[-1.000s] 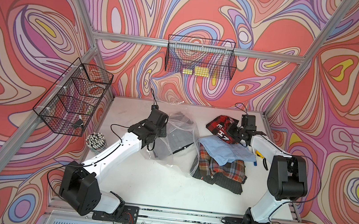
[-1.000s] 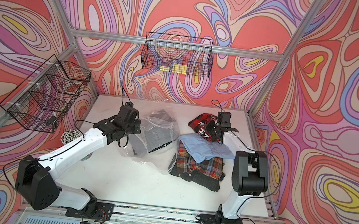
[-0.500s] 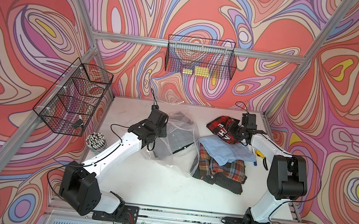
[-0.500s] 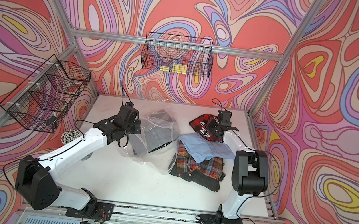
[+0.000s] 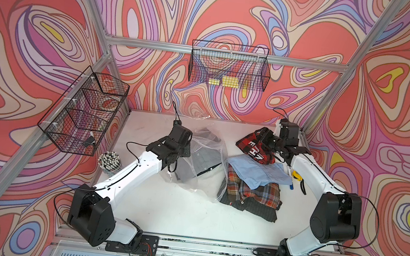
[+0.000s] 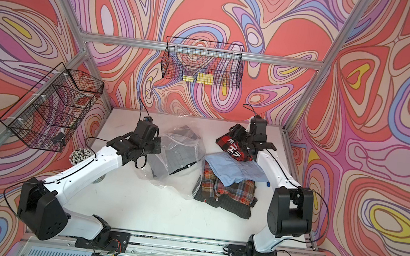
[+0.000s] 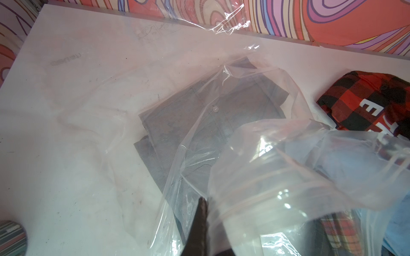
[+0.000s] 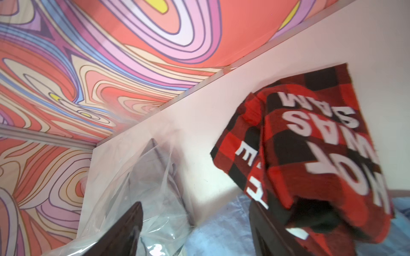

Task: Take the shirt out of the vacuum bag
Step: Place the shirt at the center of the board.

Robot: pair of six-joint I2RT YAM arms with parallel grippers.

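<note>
A: Where's the vacuum bag [image 5: 209, 185]?
B: On the table [image 5: 162, 208], grey shirt [image 5: 201, 160] inside, just right of the left claw [image 7: 202, 200], which is clenched on its plastic.
A: Right claw [image 8: 195, 201]?
B: Spread wide, far right; the red checked shirt [image 8: 310, 144] drapes over one finger.

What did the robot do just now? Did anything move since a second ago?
The right end effector opened its jaws and let go of the red checked shirt. The shirt lies at the far end of the clothes pile and leans on one finger. Nothing else visibly moved. The left end effector stays shut on the vacuum bag, and the grey shirt is still inside it.
</note>
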